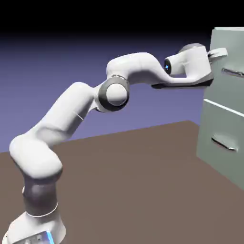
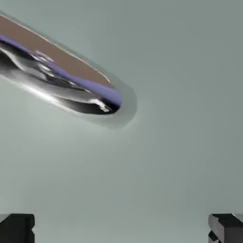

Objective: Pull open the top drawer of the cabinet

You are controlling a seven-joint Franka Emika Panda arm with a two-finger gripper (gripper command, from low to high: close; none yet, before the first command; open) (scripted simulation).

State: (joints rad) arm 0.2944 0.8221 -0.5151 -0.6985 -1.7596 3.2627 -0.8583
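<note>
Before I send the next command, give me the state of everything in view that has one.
Gripper: open, nothing between the fingertips
Top drawer: looks shut
Top drawer's handle: not gripped
Lower drawer: looks shut
Lower drawer's handle: not gripped

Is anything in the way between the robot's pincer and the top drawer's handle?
Nothing visible blocks it: the hand view shows only smooth drawer front between the open pincer and the shiny handle.
</note>
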